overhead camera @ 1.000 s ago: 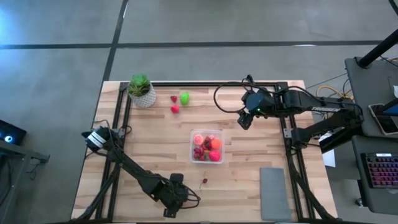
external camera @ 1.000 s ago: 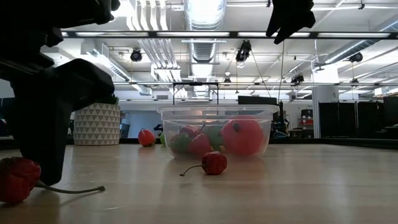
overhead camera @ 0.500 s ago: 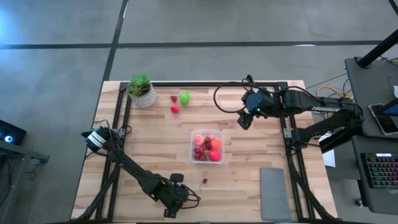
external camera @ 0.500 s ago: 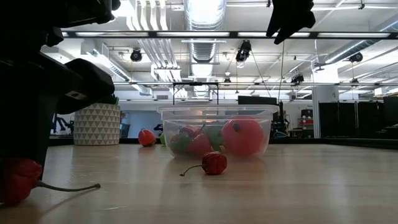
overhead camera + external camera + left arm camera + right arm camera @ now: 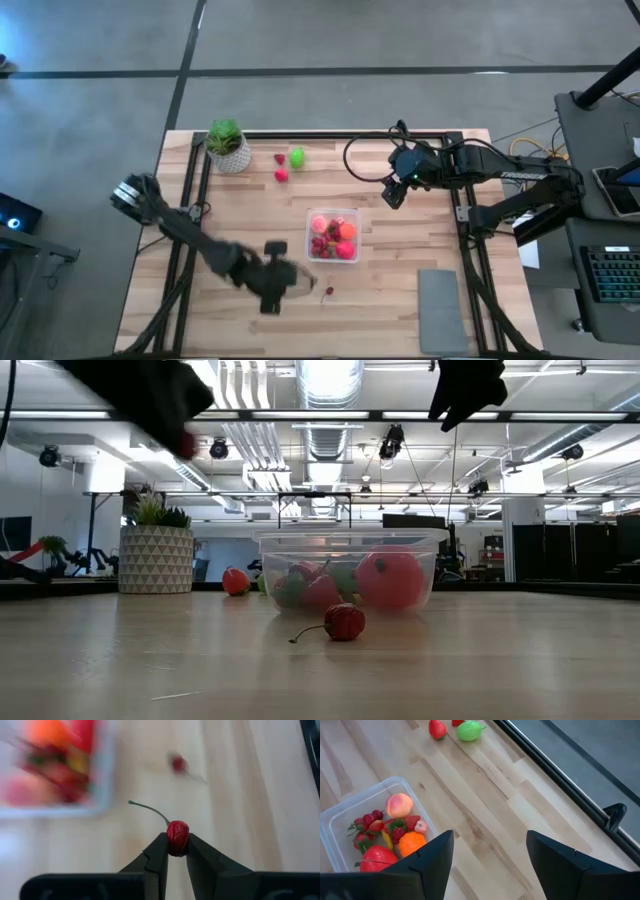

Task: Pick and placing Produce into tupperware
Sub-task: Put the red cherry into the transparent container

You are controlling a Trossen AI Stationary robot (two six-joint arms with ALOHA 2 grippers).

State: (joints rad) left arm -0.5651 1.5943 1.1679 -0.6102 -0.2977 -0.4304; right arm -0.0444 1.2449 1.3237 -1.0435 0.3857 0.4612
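- Two arms over the worktop (image 5: 400,300).
- Left gripper (image 5: 176,851): clenched on a red cherry (image 5: 177,832), lifted beside the tupperware (image 5: 333,236).
- Right gripper (image 5: 490,850): fingers spread, empty, near the far edge.
- Tupperware: mid-worktop, holding fruit; bare wood around it.
- Loose cherry (image 5: 329,291): just in front of it.
- Strawberries (image 5: 281,175) and green piece (image 5: 297,157): beside the plant (image 5: 227,145).
- No readable writing.

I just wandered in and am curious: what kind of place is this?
Probably a robotics lab or workshop in an industrial hall. Two robot arms work at a wooden table on a concrete floor, exposed ducts and pipes run overhead, and a keyboard sits on a desk alongside.
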